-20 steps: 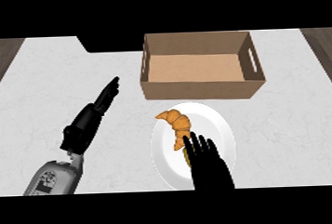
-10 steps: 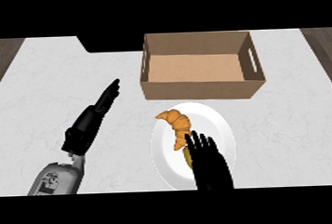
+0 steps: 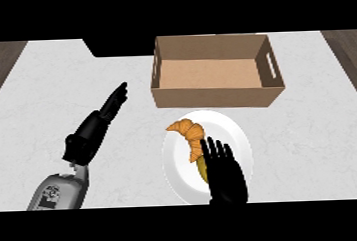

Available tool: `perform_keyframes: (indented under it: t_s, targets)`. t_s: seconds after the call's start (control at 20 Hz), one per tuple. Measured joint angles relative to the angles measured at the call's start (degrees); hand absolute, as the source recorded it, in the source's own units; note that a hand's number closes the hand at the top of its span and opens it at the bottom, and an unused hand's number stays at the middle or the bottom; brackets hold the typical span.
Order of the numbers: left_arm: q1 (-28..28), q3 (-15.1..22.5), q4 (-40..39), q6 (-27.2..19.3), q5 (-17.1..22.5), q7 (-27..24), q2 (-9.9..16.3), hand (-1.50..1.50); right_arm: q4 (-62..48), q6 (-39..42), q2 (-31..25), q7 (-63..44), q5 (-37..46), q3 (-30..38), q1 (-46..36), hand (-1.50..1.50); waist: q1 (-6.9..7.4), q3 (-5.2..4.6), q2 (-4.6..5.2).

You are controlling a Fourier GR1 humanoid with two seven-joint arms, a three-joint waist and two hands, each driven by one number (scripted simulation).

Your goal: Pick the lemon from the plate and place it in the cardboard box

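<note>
croissant [image 3: 187, 134] on plate [image 3: 237, 135], box [image 3: 215, 73] behind

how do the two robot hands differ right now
The left robot hand lies over bare counter left of the plate, fingers straight and angled toward the cardboard box. The right robot hand is over the plate, fingers straight, beside the croissant, partly covering something yellow. Both are black and open, holding nothing.

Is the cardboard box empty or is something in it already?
Empty: the cardboard box shows only its bare brown floor, and its top is open.
</note>
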State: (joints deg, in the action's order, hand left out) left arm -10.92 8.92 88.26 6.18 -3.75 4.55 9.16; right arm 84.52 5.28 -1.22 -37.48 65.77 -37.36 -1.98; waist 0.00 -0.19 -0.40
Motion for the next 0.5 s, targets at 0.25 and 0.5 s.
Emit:
perform_keyframes:
  t_s: [0.25, 0.5]
  targets:
    - [-1.0, -1.2, -1.6, 0.7, -0.8, -0.5, -0.8, 0.00, -1.7, -0.2, 0.2, 2.2, 0.0, 1.0, -0.3, 1.50, -0.08, -0.09, -0.17]
    - [-0.3, -1.7, -0.7, 1.2, -1.2, 0.0, -1.3, 0.00, -3.9, -1.0, -0.2, 4.1, 0.9, 1.6, -2.6, 1.50, -0.01, -0.14, -0.33]
